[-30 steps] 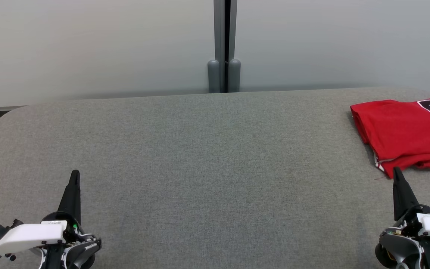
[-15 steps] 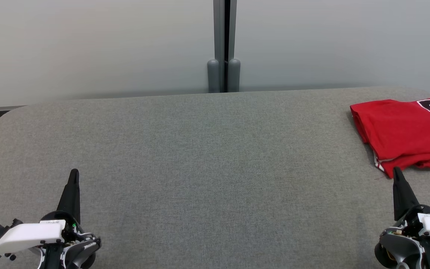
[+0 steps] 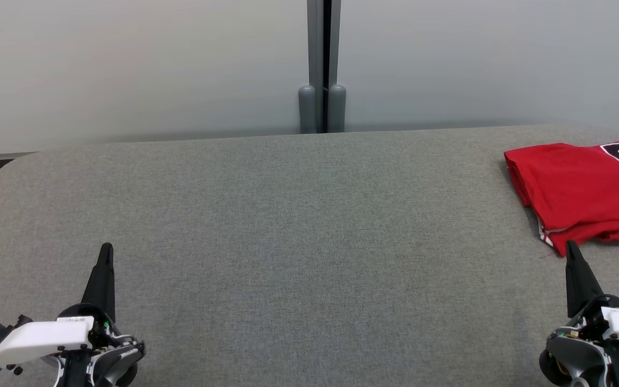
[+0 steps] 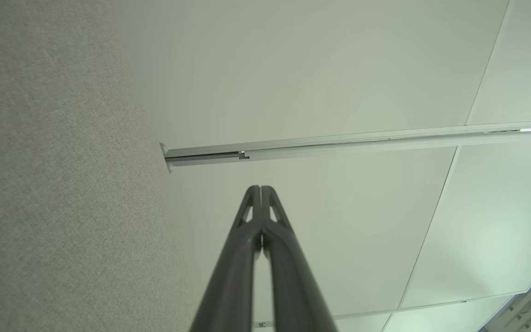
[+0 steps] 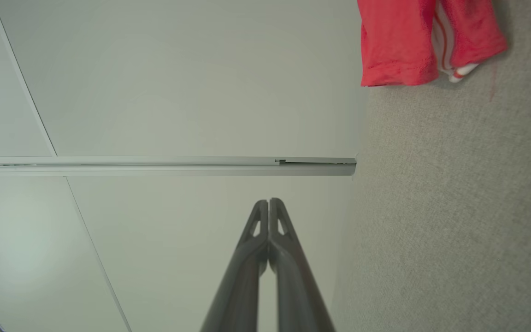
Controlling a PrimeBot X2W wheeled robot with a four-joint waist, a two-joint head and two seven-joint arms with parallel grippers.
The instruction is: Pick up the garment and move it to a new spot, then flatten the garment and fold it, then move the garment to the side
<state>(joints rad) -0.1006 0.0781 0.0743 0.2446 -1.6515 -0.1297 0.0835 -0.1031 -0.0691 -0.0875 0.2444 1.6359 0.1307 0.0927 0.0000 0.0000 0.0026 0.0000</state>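
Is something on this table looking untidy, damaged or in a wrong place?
Nothing serious. The red garment lies folded at the table's right side, but its near edge is uneven, with one corner poking out. A thin red thread lies beside that corner.

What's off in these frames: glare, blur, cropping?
Head view: even, soft light, sharp; the red garment is cropped by the right edge. Left wrist view: rolled sideways, a bright glow on the pale panels at lower right, left gripper out of focus toward the bottom. Right wrist view: the garment looks paler, pinkish, cropped at the top; right gripper blurred toward the bottom.
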